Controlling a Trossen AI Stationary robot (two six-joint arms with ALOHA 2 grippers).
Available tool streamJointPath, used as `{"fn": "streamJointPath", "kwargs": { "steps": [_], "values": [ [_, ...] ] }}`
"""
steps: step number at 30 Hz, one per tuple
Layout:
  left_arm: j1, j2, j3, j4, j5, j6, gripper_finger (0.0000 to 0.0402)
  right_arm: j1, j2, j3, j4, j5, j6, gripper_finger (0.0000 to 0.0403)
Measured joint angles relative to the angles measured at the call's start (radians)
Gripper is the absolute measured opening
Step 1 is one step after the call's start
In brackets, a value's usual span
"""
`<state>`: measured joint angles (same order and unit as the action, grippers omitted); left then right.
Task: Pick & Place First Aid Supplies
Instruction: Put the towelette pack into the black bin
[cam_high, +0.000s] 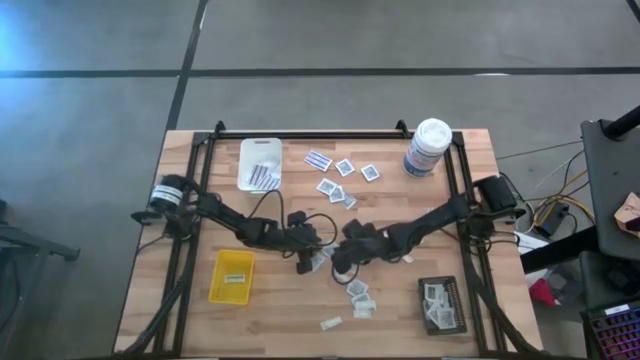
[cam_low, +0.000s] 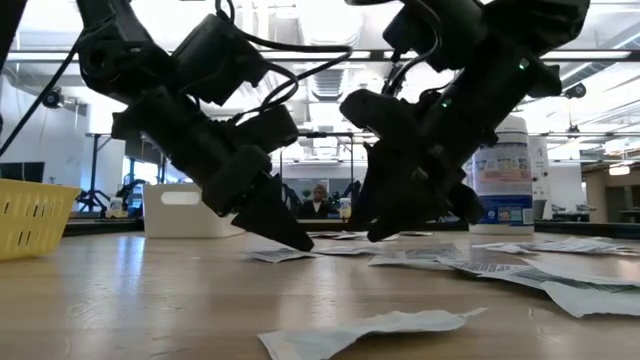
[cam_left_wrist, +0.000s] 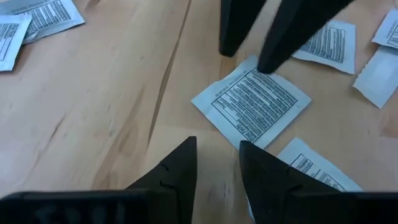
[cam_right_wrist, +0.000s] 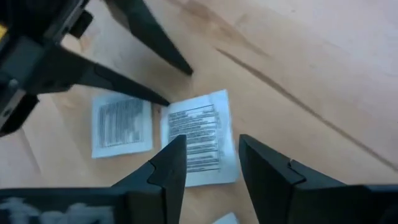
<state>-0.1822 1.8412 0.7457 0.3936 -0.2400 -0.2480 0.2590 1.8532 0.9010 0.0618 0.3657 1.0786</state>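
The first aid supplies are small white printed packets scattered on the wooden table. Both grippers meet over one of them at the table's middle. My left gripper is open, its fingers slanting down at the packet's near-left side. My right gripper is open too, its fingers standing either side of the same packet from the right. A second packet lies flat beside it. In the high view the grippers are almost tip to tip. My left gripper has one fingertip at the packet's corner; I cannot tell whether it touches. My right gripper has its fingertips at the packet's far edge, slanting down from the right; whether they touch the packet, which lies flat on the table, I cannot tell.
A white tray with strips stands far left, a yellow tray near left, a black tray with packets near right, and a white canister far right. More packets lie at the far middle and near middle.
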Motion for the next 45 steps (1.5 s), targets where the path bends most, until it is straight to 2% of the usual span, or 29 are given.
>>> {"fn": "streamJointPath", "kwargs": {
  "steps": [8,17,28,34,41,45],
  "values": [
    [0.000,-0.001,-0.019,0.002,0.000,-0.052,0.0122,-0.017,0.014,-0.002,0.000,-0.142,0.102,0.0174],
    [0.000,-0.001,-0.029,0.003,0.020,-0.121,0.0122,-0.027,0.009,-0.002,-0.020,-0.154,0.119,0.0178],
    [0.000,0.000,-0.030,0.001,0.026,-0.190,0.0122,-0.050,0.006,-0.002,-0.044,-0.250,0.188,0.0178],
    [-0.002,0.000,-0.030,-0.005,0.027,-0.243,0.0122,-0.050,0.006,-0.002,-0.068,-0.257,0.229,0.0171],
    [-0.003,0.001,-0.031,-0.073,0.040,-0.267,0.0122,-0.049,0.007,-0.003,-0.086,-0.266,0.265,0.0166],
    [-0.004,0.001,-0.034,-0.057,0.039,-0.218,0.0122,-0.049,0.007,-0.006,-0.075,-0.268,0.268,0.0165]
  ]
}}
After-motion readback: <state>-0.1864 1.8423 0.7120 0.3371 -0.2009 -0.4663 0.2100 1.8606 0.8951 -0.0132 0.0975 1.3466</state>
